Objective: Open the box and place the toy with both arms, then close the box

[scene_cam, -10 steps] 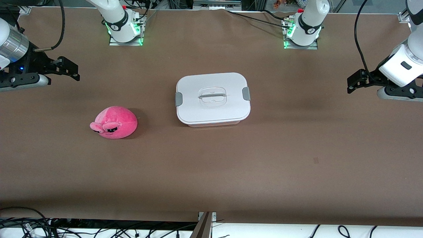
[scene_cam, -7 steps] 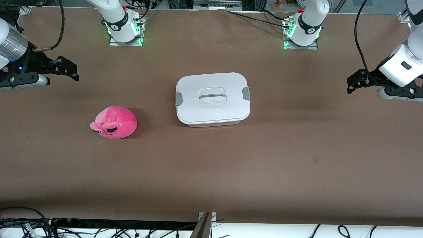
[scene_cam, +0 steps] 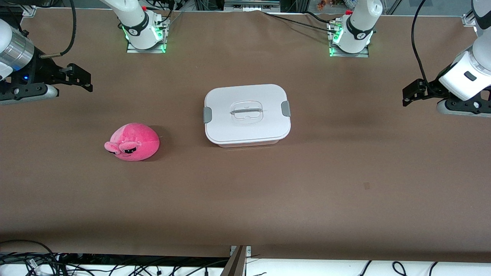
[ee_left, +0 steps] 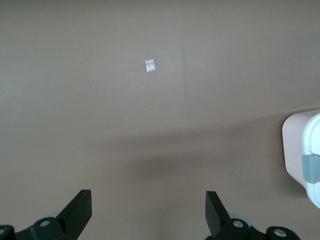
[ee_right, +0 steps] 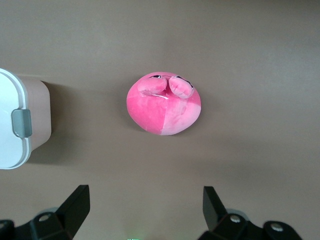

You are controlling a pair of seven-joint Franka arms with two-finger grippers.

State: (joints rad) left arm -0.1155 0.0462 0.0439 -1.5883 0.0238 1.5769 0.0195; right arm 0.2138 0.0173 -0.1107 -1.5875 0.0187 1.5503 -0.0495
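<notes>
The box [scene_cam: 247, 115] sits shut mid-table, with a white lid, grey side clips and a clear centre handle; part of it shows in the left wrist view [ee_left: 300, 157] and the right wrist view [ee_right: 20, 125]. The pink plush toy [scene_cam: 132, 142] lies on the table toward the right arm's end, slightly nearer the front camera than the box, and also shows in the right wrist view [ee_right: 164, 106]. My right gripper [scene_cam: 79, 79] is open and empty above the table at its own end. My left gripper [scene_cam: 413, 93] is open and empty above the table at the left arm's end.
The brown table [scene_cam: 245, 199] carries a small pale mark [ee_left: 150, 65] near the left arm's end. The arm bases [scene_cam: 145, 34] stand with green lights along the edge farthest from the front camera. Cables [scene_cam: 34, 264] lie below the table's front edge.
Both grippers have shifted very slightly at their ends of the table. The box and toy have not moved.
</notes>
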